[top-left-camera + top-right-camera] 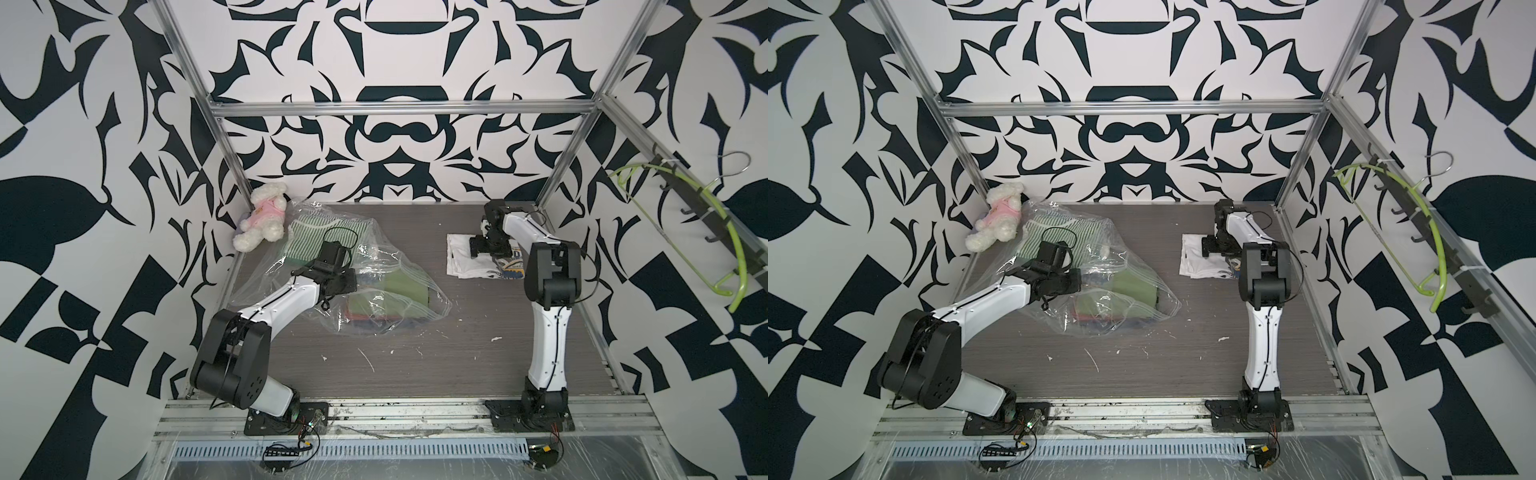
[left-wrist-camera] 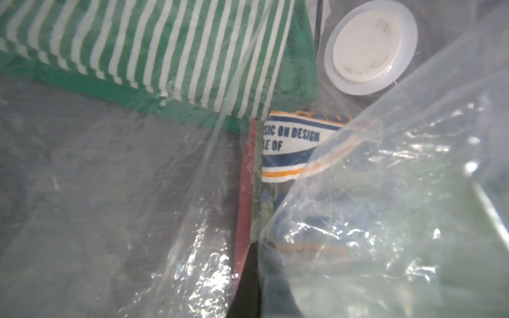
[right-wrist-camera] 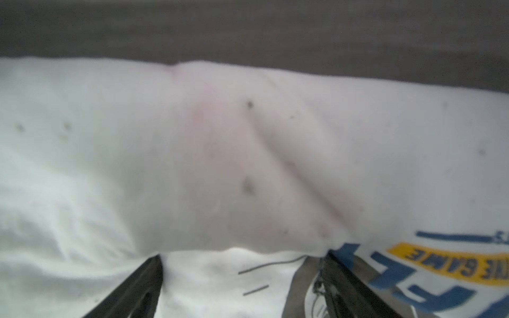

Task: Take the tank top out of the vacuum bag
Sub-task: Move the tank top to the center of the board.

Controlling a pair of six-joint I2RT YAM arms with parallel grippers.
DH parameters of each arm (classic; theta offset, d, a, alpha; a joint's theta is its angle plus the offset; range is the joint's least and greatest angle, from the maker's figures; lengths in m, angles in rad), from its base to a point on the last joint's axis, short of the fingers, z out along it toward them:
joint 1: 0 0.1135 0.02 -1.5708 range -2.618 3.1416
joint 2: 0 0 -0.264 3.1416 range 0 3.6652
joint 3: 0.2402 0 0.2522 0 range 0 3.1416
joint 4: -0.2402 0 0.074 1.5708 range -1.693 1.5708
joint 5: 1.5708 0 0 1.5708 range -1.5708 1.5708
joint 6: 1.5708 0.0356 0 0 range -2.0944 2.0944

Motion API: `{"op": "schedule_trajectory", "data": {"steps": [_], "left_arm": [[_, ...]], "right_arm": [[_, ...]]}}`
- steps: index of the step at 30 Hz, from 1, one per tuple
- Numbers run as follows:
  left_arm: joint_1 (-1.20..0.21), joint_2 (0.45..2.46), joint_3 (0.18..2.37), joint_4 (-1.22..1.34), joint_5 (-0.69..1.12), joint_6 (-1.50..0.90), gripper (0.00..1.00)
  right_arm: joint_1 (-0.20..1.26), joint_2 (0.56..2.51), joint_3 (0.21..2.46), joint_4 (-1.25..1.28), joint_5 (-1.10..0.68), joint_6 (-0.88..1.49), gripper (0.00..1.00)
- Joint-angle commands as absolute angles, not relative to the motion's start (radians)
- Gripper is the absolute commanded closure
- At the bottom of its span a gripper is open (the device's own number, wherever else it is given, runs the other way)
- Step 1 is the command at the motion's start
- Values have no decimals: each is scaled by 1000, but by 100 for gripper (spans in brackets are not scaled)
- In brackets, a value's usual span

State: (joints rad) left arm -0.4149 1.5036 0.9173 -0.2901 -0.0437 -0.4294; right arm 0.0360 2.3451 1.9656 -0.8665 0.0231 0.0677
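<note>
The vacuum bag (image 1: 380, 243) (image 1: 1106, 249) lies crinkled on the left half of the table, and its round white valve (image 2: 369, 46) shows in the left wrist view. Inside it are a green-and-white striped garment (image 1: 309, 232) (image 2: 151, 46) and other folded clothes (image 1: 405, 286). My left gripper (image 1: 354, 283) (image 1: 1077, 280) (image 2: 249, 264) is shut on the bag's plastic. A white tank top (image 1: 459, 262) (image 1: 1192, 262) (image 3: 220, 137) with blue and yellow print lies outside the bag at the back right. My right gripper (image 1: 473, 248) (image 1: 1206, 247) (image 3: 242, 256) rests open on it, its fingers spread over the cloth.
A white plush toy in pink (image 1: 264, 216) sits in the back left corner beside the bag. A green hanger (image 1: 706, 224) hangs on the right wall's hook rail. Metal frame posts (image 1: 565, 162) border the table, and white scraps (image 1: 368, 359) dot its front.
</note>
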Motion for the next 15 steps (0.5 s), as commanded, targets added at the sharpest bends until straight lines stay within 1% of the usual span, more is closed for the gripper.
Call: {"op": "schedule_trajectory", "data": {"steps": [1,5,8,9,11,15], "left_arm": [[-440,1526,958,-296,-31,-434,99],[-448,1511,966,-310,-37,-437,100],[-448,1492,966,-324,-43,-429,100],[-448,1486,966,-329,-42,-425,100],[-448,1478,963,-328,-32,-422,100],[-462,1476,946,-297,-19,-427,100]], "right_arm": [[30,2498,2077,-845,48,15,9],[31,2566,2187,-825,47,0,9],[31,2517,2186,-804,23,8,9],[31,2468,2163,-794,-23,21,9],[31,2320,2036,-698,-112,51,9],[40,2076,1841,-539,-215,102,8]]}}
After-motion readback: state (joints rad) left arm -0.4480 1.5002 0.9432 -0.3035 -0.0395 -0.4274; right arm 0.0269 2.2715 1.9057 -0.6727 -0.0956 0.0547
